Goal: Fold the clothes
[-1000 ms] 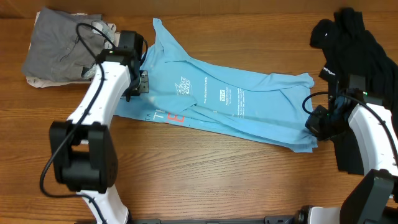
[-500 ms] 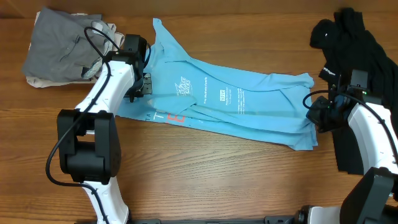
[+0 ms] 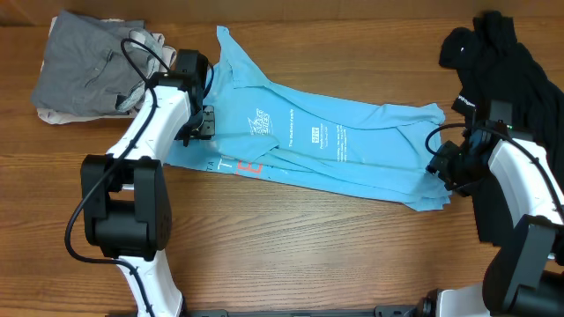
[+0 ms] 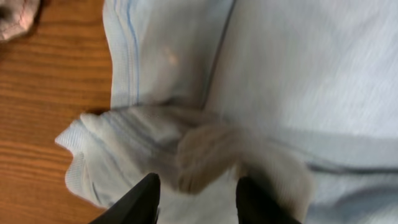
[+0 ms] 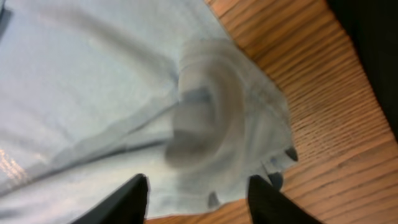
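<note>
A light blue T-shirt (image 3: 326,145) with printed text lies folded lengthwise, slanting across the wooden table. My left gripper (image 3: 201,123) hovers over its left end and is open. In the left wrist view the black fingers (image 4: 140,199) stand apart over a puckered ridge of the shirt (image 4: 205,155), and the left gripper (image 4: 198,202) holds nothing. My right gripper (image 3: 441,167) is over the shirt's right end, also open. The right gripper (image 5: 198,202) straddles a rumpled fold of the shirt (image 5: 205,118) close to the cloth's edge.
A grey garment pile (image 3: 84,66) sits at the back left, close to the left arm. A heap of black clothes (image 3: 511,79) lies at the right edge, beside and behind the right arm. Bare wooden table (image 3: 291,255) runs along the front.
Both grippers were shut on the shirt's ends and now stand open, with the cloth let go and left puckered. The right gripper has shifted slightly over the right end.
</note>
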Motion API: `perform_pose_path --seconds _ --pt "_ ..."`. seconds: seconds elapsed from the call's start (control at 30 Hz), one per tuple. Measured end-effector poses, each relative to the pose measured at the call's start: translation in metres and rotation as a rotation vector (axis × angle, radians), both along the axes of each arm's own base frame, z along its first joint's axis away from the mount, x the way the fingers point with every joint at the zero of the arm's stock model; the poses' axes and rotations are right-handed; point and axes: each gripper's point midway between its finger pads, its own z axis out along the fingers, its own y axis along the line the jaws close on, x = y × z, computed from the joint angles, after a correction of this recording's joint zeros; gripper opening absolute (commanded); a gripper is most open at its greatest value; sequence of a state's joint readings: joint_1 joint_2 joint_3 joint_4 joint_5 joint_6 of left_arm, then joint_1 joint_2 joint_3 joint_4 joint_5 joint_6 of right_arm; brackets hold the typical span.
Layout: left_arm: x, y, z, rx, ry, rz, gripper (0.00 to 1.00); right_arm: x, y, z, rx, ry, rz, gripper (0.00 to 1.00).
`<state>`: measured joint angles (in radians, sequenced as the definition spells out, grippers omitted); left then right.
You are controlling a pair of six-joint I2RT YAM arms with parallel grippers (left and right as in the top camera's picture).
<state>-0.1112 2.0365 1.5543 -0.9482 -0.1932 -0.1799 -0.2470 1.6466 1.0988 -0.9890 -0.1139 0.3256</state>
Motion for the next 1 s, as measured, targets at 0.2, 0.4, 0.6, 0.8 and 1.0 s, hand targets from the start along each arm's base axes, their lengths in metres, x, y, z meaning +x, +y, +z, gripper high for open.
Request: perform_pose_path --seconds 0.2,0.4,0.6,0.8,1.0 --pt "0.024 -0.004 0.061 -0.008 -0.039 -0.032 0.91 0.018 0.004 0.055 0.033 -0.050 0.049 0.75" --pt "0.064 -0.029 0.145 -0.125 -0.247 -0.130 0.96 0.046 0.004 0.129 0.000 -0.192 0.128 0.80" --pt "0.104 -0.062 0.191 -0.217 -0.468 -0.238 0.96 0.058 0.003 0.160 -0.032 -0.286 0.172 0.82" --pt "0.144 -0.084 0.177 -0.255 -0.556 -0.298 0.91 0.056 0.005 0.159 -0.023 -0.282 0.192 0.82" --pt "0.178 -0.091 0.078 -0.263 -0.465 -0.287 0.85 0.054 0.006 0.158 -0.016 -0.273 0.195 0.82"
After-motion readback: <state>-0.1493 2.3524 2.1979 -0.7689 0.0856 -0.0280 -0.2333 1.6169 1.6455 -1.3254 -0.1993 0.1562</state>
